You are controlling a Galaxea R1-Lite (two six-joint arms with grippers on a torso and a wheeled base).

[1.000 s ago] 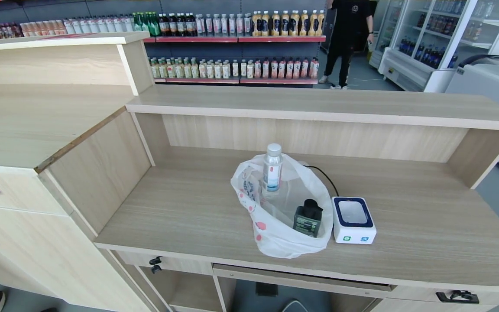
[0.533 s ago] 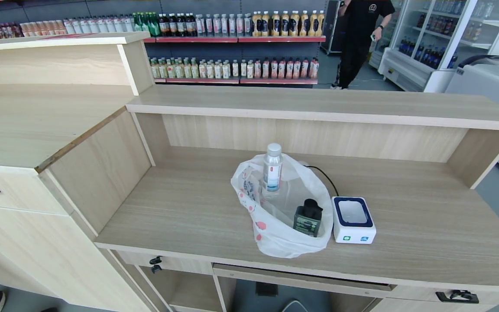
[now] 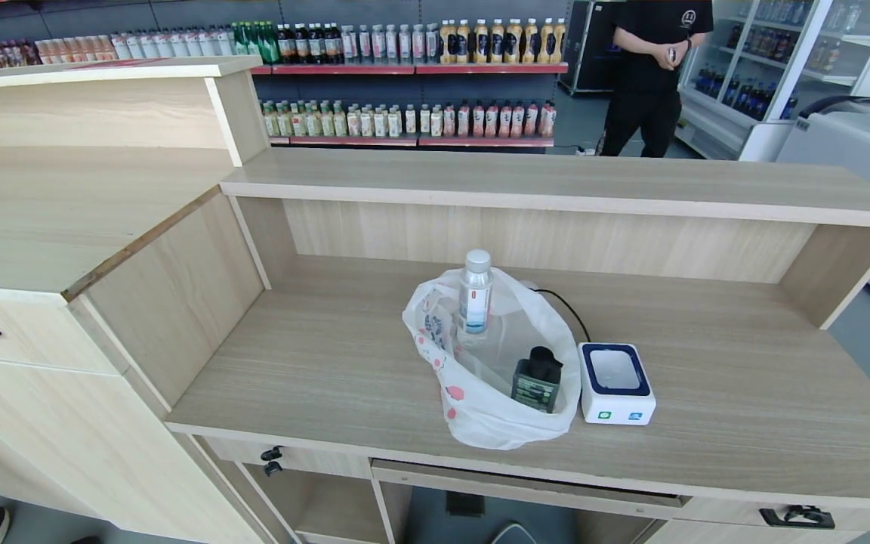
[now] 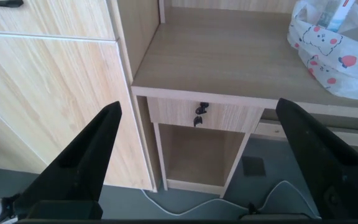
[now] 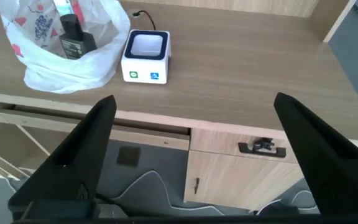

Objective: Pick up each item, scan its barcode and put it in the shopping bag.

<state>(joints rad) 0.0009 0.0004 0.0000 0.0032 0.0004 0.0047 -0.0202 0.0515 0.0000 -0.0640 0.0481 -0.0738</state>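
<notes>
The white plastic shopping bag with red and blue prints (image 3: 473, 427) sits open on the pale wooden counter (image 3: 745, 393), toward its near edge. Two items stand upright inside it: a clear water bottle with a white cap (image 3: 474, 301) at the far side and a dark green bottle with a black cap (image 3: 537, 381) at the near right. The white box scanner with a blue-rimmed window (image 3: 616, 381) sits just right of the bag.

The left gripper (image 4: 197, 104) hangs low in front of the counter's near left corner, jaws spread wide and holding nothing. The right gripper (image 5: 194, 98) hangs off the near edge to the right, also spread wide with nothing between its jaws.

The only goods on the counter are the two already bagged, so the task looks complete or nearly so. The pictures cannot show whether both were scanned.
</notes>
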